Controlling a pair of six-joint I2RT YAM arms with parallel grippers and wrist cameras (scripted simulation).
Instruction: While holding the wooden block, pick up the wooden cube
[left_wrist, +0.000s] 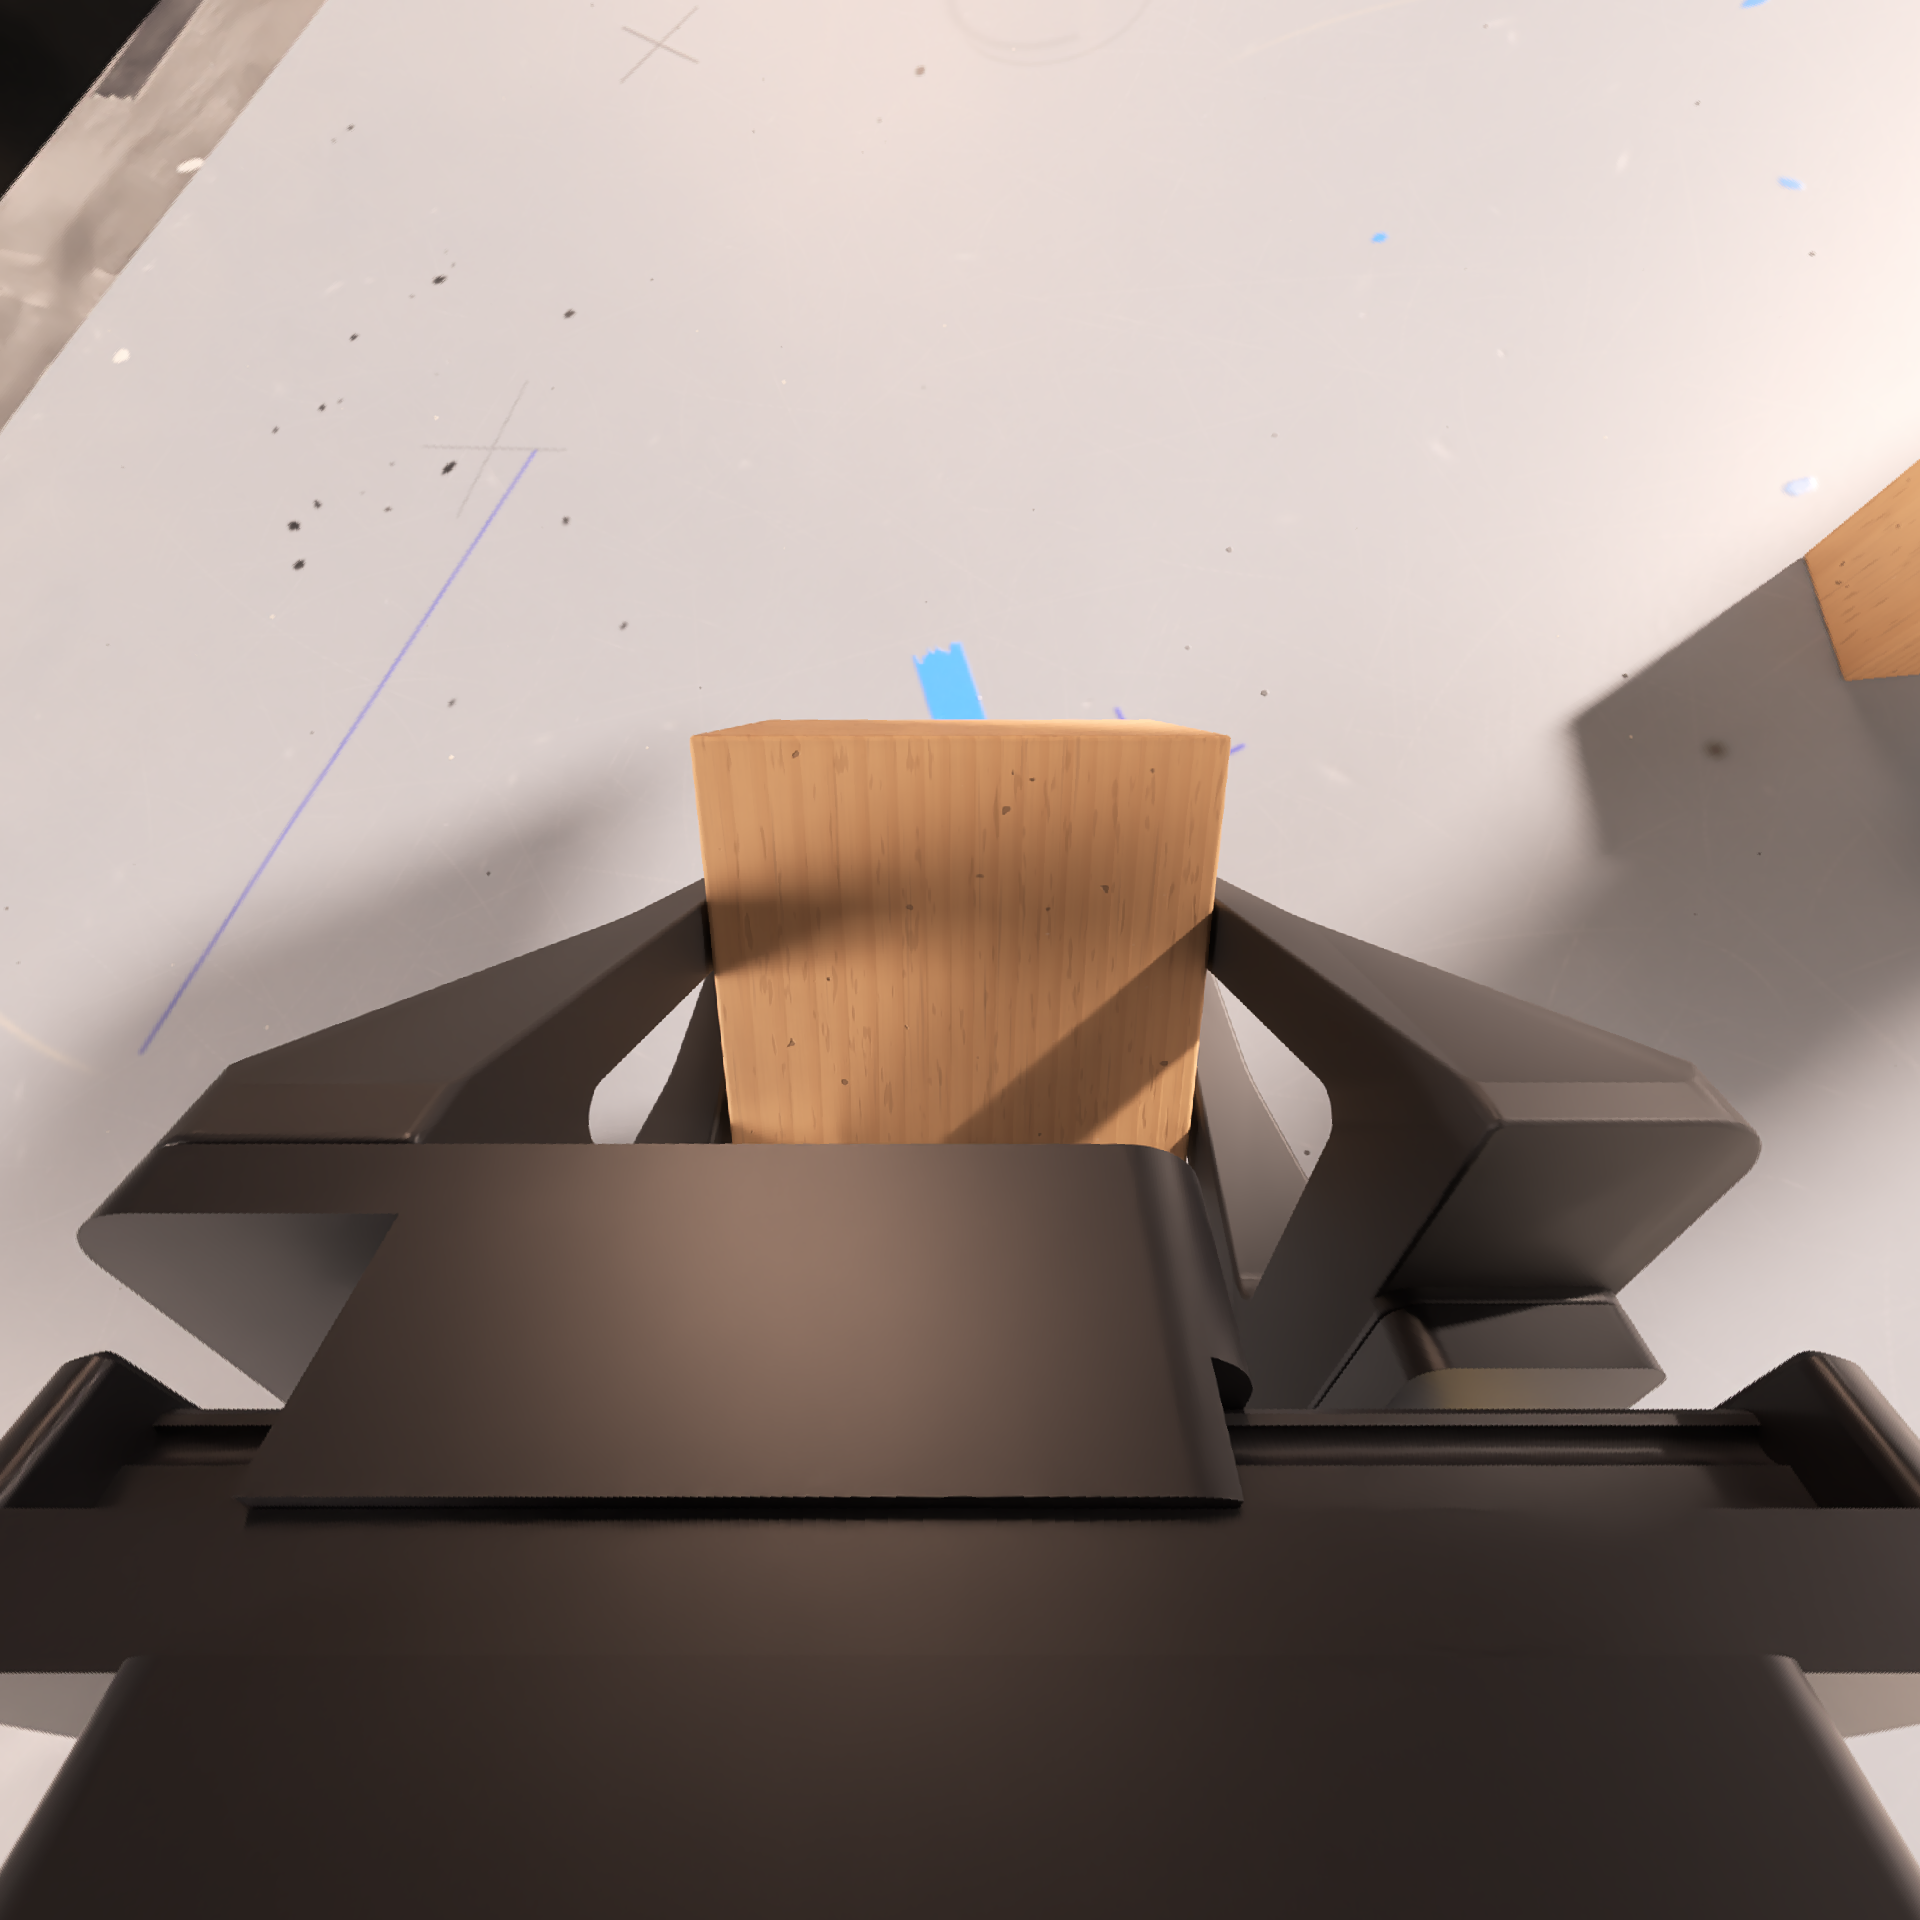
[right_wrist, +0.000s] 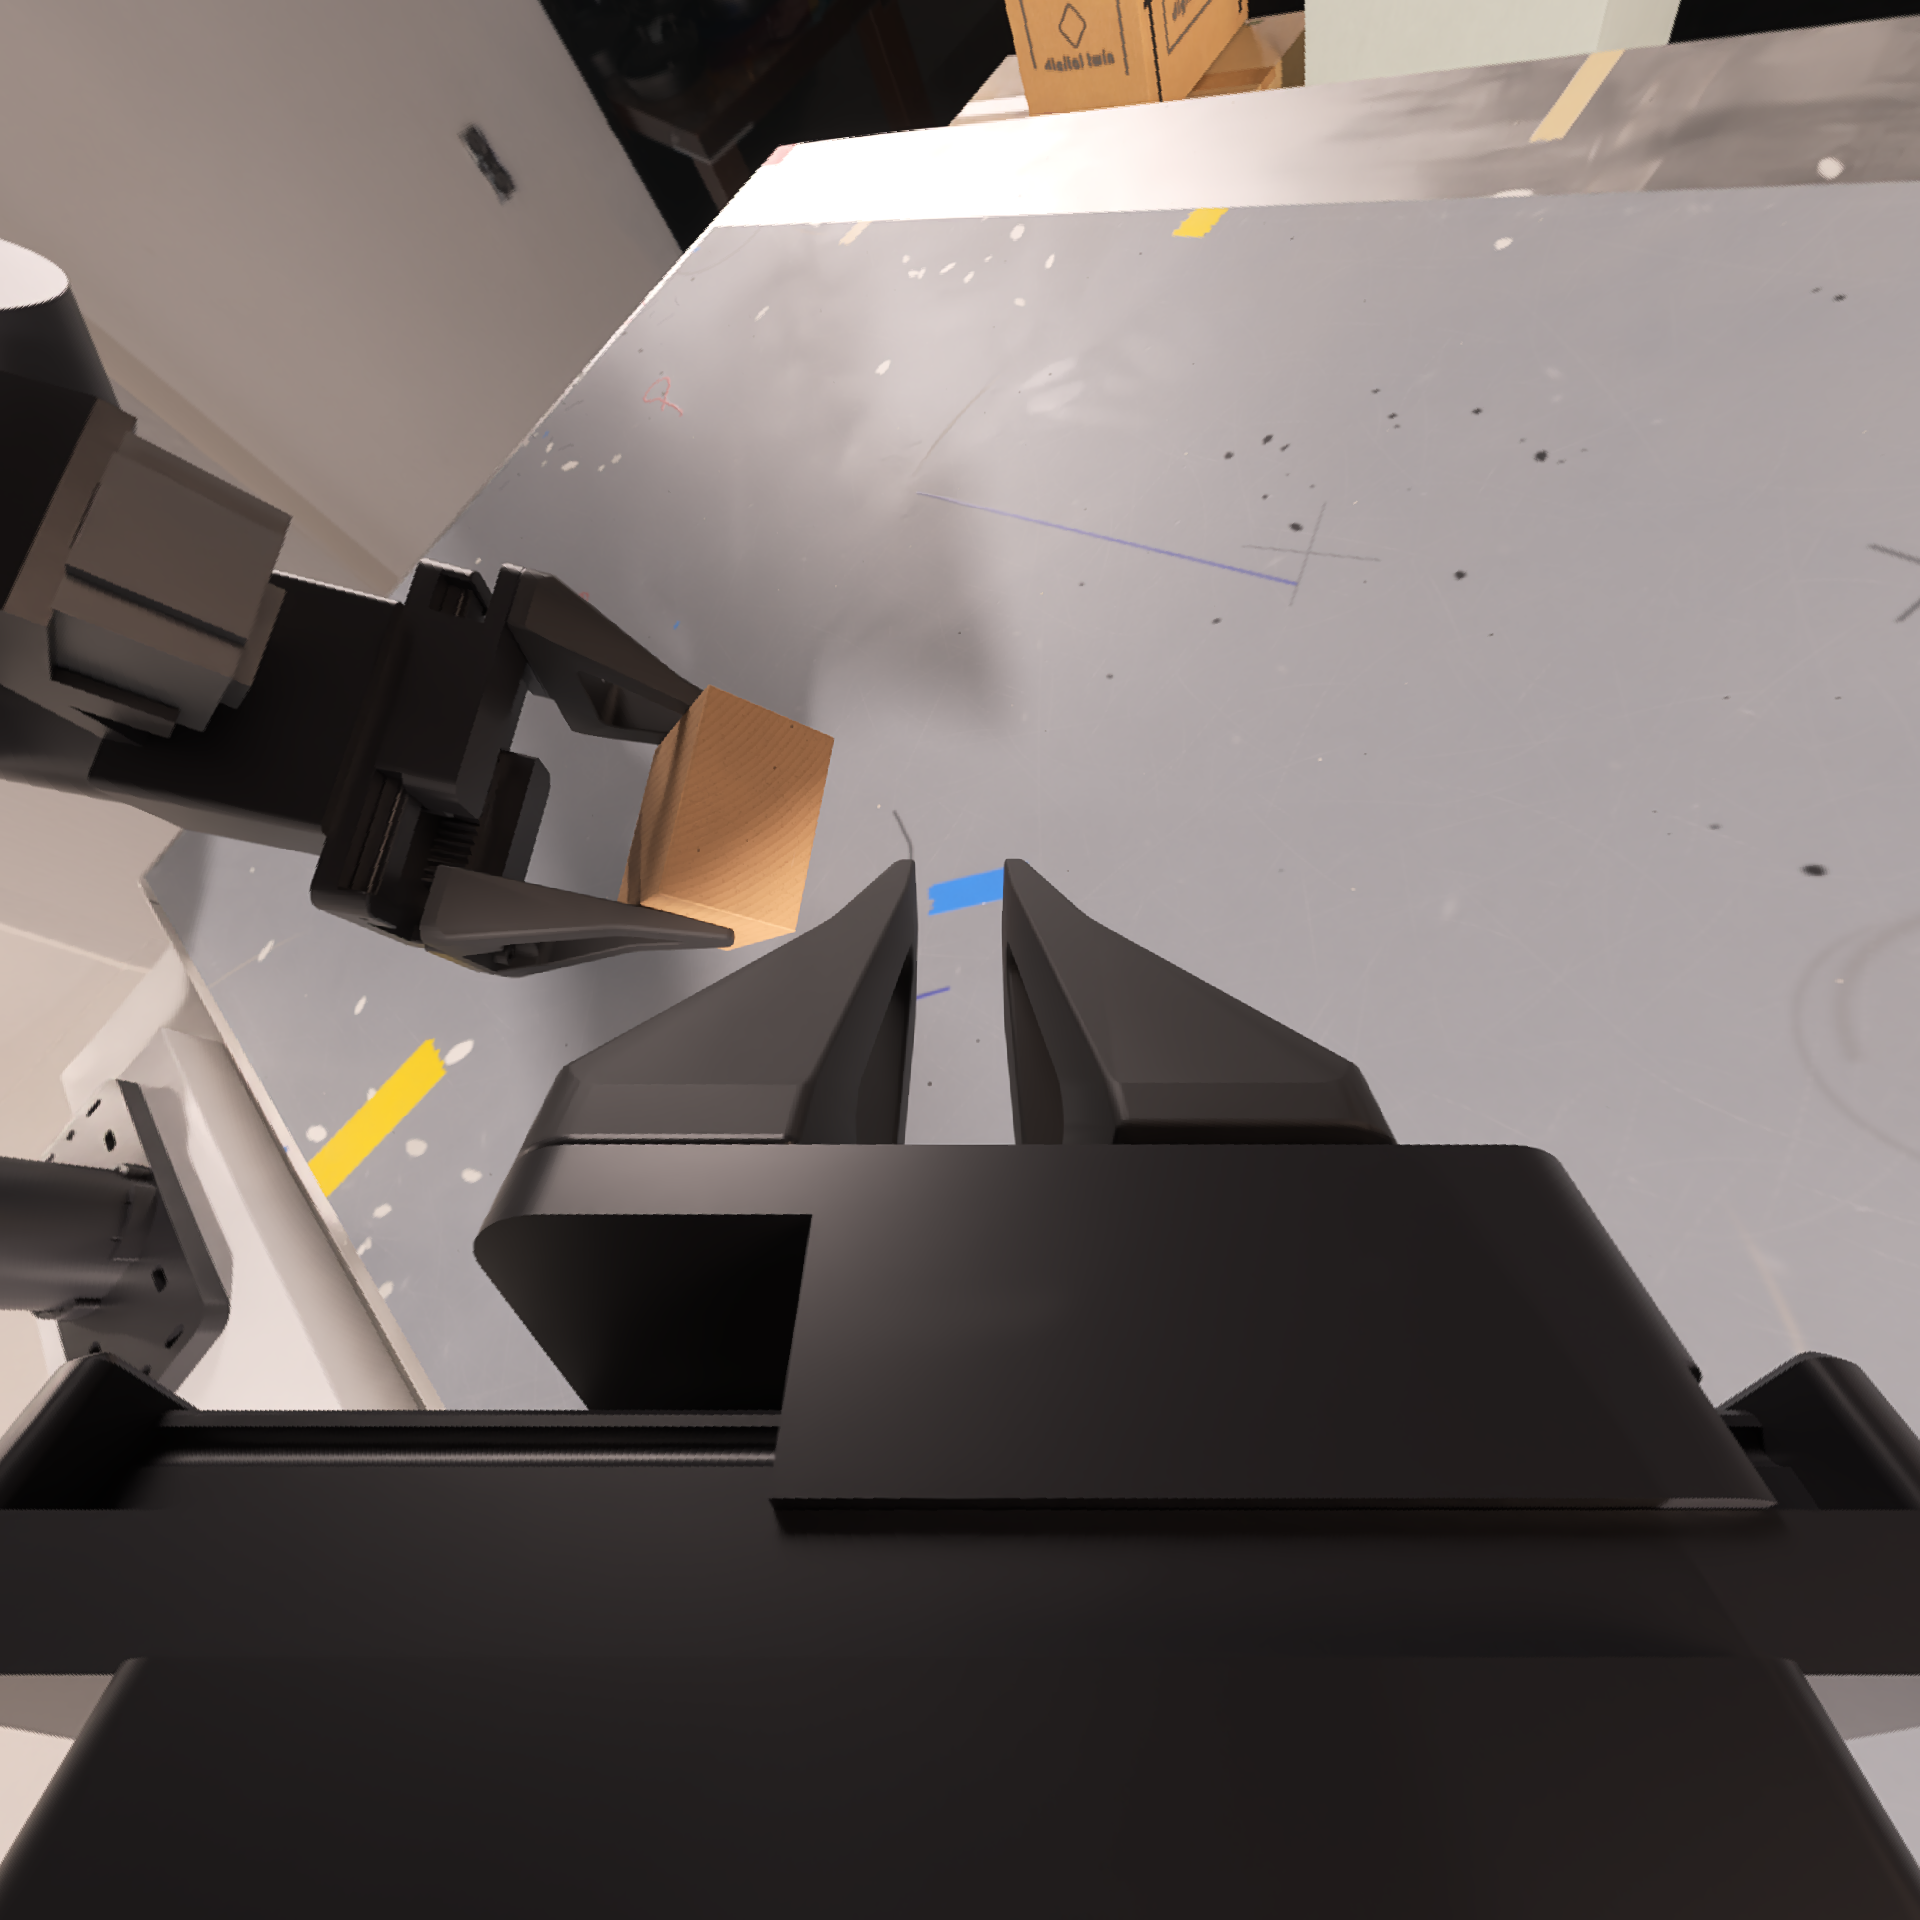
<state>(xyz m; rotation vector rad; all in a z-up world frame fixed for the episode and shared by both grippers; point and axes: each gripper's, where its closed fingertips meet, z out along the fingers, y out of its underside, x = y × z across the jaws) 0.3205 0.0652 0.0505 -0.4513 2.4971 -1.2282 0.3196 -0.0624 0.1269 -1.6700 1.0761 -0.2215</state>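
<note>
My left gripper (left_wrist: 961, 914) clamps the wooden block (left_wrist: 961, 935) between both dark matte fingers, pale grained faces with square edges, held clear above the grey speckled table (left_wrist: 935, 416). At that view's right edge a wooden cube (left_wrist: 1875, 603) corner shows, casting a hard shadow. My right gripper (right_wrist: 958, 873) holds nothing, fingers nearly together, narrow gap, angled down over blue tape (right_wrist: 966, 891). Only the right wrist view shows the left arm reaching in from the left, and a cardboard box (right_wrist: 1127, 47) far behind.
</note>
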